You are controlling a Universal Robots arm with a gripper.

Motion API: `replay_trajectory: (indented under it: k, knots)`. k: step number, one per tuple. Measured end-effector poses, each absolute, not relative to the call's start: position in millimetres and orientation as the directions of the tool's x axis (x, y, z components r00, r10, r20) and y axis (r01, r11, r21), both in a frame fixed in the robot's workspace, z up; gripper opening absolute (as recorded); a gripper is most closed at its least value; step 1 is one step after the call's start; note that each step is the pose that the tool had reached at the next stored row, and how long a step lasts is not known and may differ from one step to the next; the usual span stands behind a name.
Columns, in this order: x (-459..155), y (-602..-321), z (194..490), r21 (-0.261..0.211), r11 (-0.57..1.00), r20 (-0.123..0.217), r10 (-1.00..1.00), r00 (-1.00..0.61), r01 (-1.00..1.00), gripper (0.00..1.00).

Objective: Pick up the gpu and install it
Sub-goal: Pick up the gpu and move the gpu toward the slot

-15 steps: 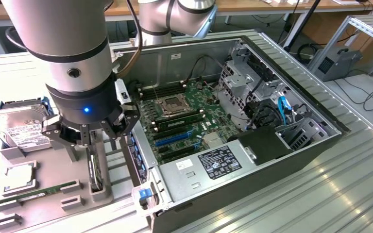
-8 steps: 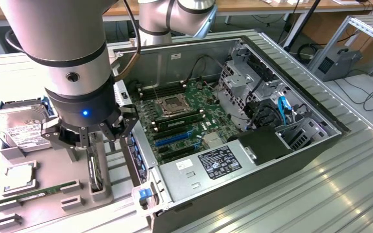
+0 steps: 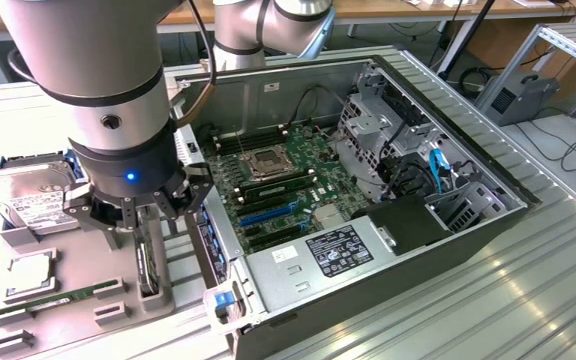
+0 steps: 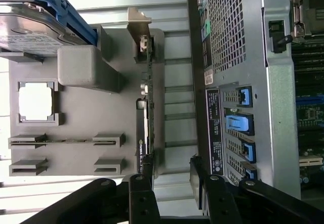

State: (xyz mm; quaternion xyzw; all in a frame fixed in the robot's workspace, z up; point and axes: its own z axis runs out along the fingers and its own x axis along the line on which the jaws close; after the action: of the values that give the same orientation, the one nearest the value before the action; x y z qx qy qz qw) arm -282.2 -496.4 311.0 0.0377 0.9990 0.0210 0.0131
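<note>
Gripper (image 3: 144, 219) hovers over the gpu (image 3: 146, 264), fingers spread wide and holding nothing.
The gpu stands on edge in a slot of the grey holder (image 3: 78, 319), along the side nearest the open computer case (image 3: 398, 247); a narrow strip of table (image 4: 177, 82) separates holder and case.

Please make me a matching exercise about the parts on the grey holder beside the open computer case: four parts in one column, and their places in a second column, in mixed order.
Parts:
1. gpu
2. hard drive
3. RAM stick
4. processor chip

Places:
A. lies in a square recess of the grey holder
B. stands on its edge in a long slot of the holder
C. sits in a blue frame
D. is held between two low brackets

Pairs: 1-B, 2-C, 3-D, 4-A
</note>
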Motion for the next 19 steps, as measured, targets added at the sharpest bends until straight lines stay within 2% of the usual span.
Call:
replay_trajectory:
  k: [19]
  knots:
    - [-288.2, -496.3, 307.4, 0.043, 0.996, -0.025, 0.076, -0.997, 0.075, 0.42]
